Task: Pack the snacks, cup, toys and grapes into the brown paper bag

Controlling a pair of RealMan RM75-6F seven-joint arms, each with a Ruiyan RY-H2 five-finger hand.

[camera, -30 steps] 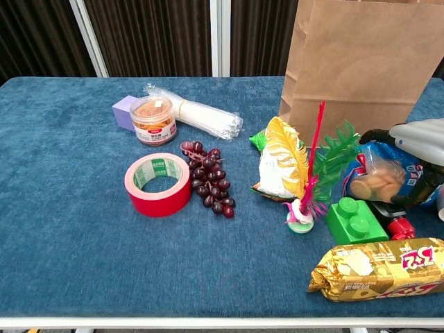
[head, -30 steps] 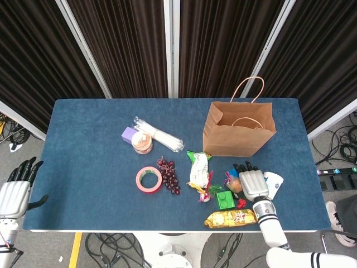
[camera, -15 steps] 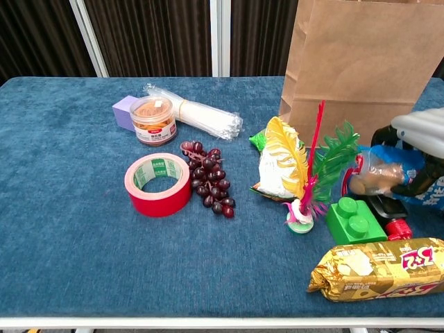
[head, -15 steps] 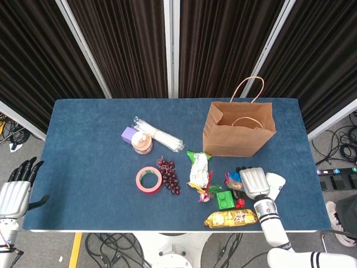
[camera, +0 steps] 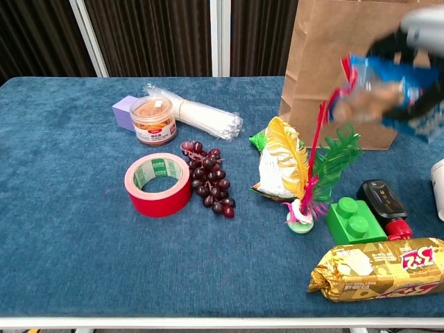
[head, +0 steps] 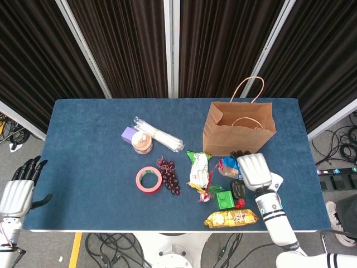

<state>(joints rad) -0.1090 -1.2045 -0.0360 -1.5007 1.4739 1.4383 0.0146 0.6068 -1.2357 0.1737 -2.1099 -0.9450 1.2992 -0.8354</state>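
My right hand [head: 253,171] holds a blue snack pack [head: 227,167] lifted off the table, just in front of the brown paper bag [head: 239,129]. In the chest view the pack [camera: 378,90] hangs blurred before the bag [camera: 347,55], with the hand [camera: 424,28] at the top right corner. On the table lie dark grapes [camera: 208,184], a green-white snack bag [camera: 274,170], a feather toy [camera: 305,177], a green brick [camera: 356,220], a black toy [camera: 381,198], a yellow snack pack [camera: 378,267] and a white cup [head: 276,181]. My left hand [head: 19,192] hangs open off the table's left front corner.
A red tape roll [camera: 158,184] sits left of the grapes. Behind it stand a snack jar [camera: 152,119], a purple block [camera: 125,111] and a clear wrapped bundle [camera: 198,114]. The bag stands upright with its mouth open near the table's far right.
My right hand closed on the blue snack pack and raised it from the table toward the bag, uncovering the black toy. The left hand barely moved.
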